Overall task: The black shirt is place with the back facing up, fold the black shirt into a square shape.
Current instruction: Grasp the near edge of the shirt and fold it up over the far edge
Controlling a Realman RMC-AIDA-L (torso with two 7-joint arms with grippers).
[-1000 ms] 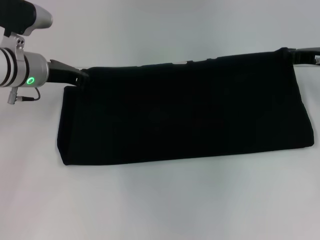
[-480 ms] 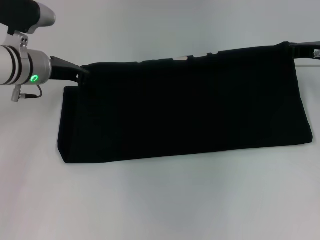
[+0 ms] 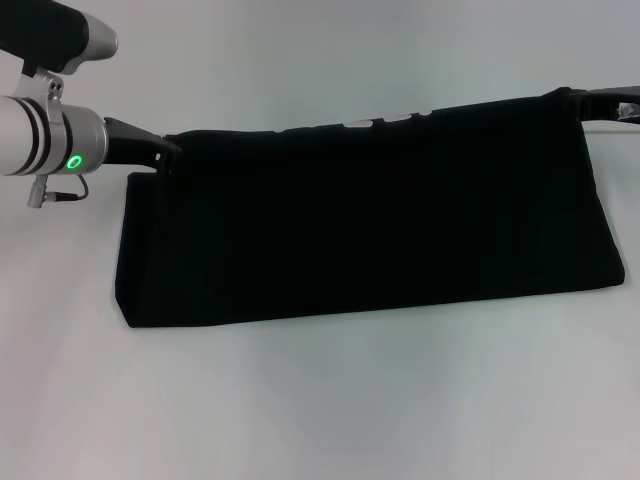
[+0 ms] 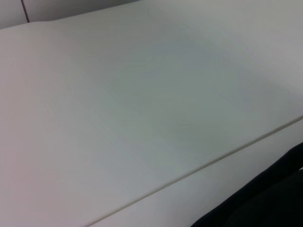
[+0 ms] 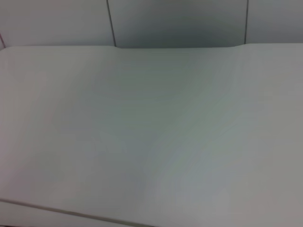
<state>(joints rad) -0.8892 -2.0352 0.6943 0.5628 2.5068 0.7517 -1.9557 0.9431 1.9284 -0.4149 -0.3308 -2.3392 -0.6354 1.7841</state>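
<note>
Black shirt [image 3: 370, 220]: spread as a wide dark band across the middle of the white table [image 3: 320, 400], long axis side to side. Near edge rests on the tabletop. Far edge is raised off the surface and stretched taut between the two grippers, sloping upward toward the shirt's right end. A second layer of cloth shows under the raised layer at the left end. A few pale gaps show along the far edge near its middle.

Left gripper [image 3: 165, 150]: at the far-left corner of the shirt, black fingers meeting the cloth edge, clenched on that corner. Silver wrist segment with a green indicator light sits just outboard of the shirt.

Right gripper [image 3: 590, 105]: at the far-right corner of the shirt, mostly out of frame; its black fingers pinch that corner and hold it up.

Left wrist view: bare tabletop with a thin seam line; a patch of the shirt's black cloth [image 4: 265, 203] at one corner.

Right wrist view: tabletop only, grey panelled wall [image 5: 180, 21] beyond the far table edge.
</note>
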